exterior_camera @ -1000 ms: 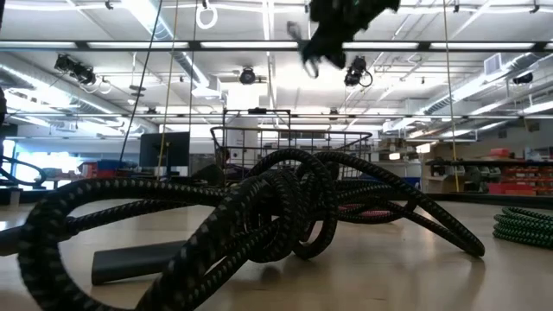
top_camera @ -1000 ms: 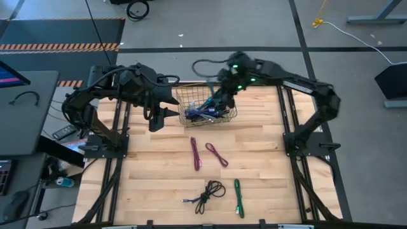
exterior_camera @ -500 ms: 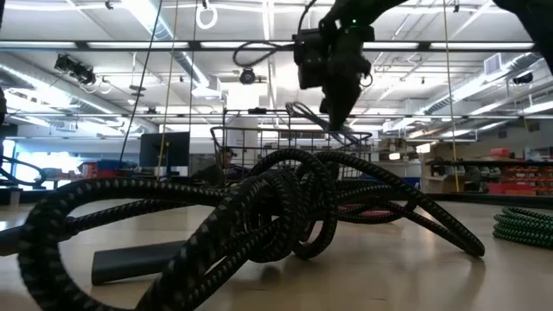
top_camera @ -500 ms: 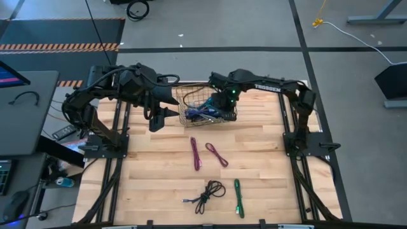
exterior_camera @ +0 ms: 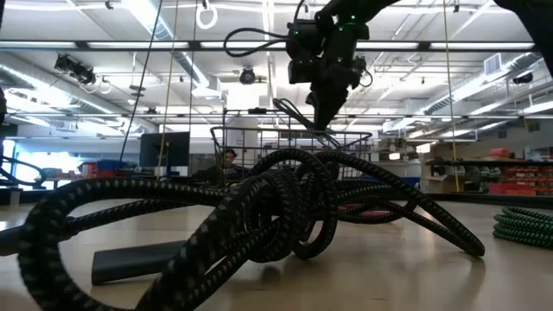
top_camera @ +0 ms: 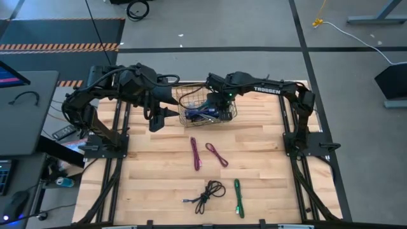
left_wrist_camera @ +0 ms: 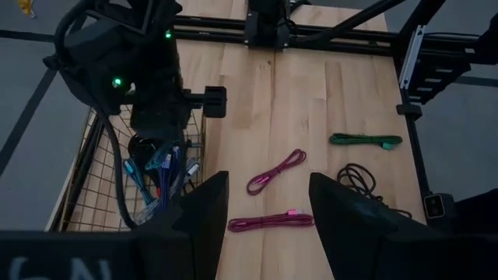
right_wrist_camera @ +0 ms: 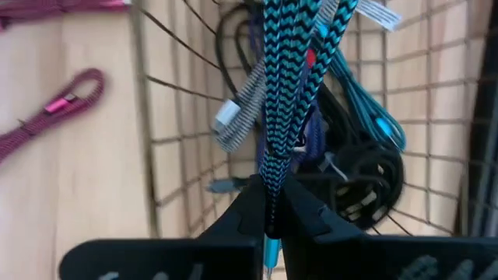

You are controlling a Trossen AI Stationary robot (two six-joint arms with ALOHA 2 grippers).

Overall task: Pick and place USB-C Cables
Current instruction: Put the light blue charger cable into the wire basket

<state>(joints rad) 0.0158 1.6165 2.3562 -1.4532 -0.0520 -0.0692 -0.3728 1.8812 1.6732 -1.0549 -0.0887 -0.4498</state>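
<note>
A wire basket (top_camera: 182,119) stands at the table's far middle with several cables (top_camera: 202,114) heaped inside. My right gripper (top_camera: 220,102) hangs over it, shut on a teal-and-black braided cable (right_wrist_camera: 284,93). My left gripper (top_camera: 163,109) hovers open just left of the basket, touching nothing. Lying flat on the wood nearer the front are a magenta cable (top_camera: 195,154), a purple cable (top_camera: 216,154), a coiled black cable (top_camera: 210,191) and a green cable (top_camera: 238,196). My right gripper pinches the folded teal cable between its two fingers (right_wrist_camera: 247,208), several strands side by side, at one end of the bundle (right_wrist_camera: 271,177). The fingers point down from above. The bundle sticks up and out to the side from them above the basket's rim, over the heaped cables (right_wrist_camera: 366,171).
The basket's wire walls (right_wrist_camera: 179,117) surround the right gripper's fingers. In the low view the black coil (exterior_camera: 259,216) fills the foreground, with the green cable (exterior_camera: 523,226) at the right. Bare wood lies left and right of the loose cables. Dark frame rails run along both table sides.
My right gripper has come down from high above the basket to just over its rim, still shut on the teal cable, and the arm has folded lower over the table's far edge. The cable is now just above the basket.
</note>
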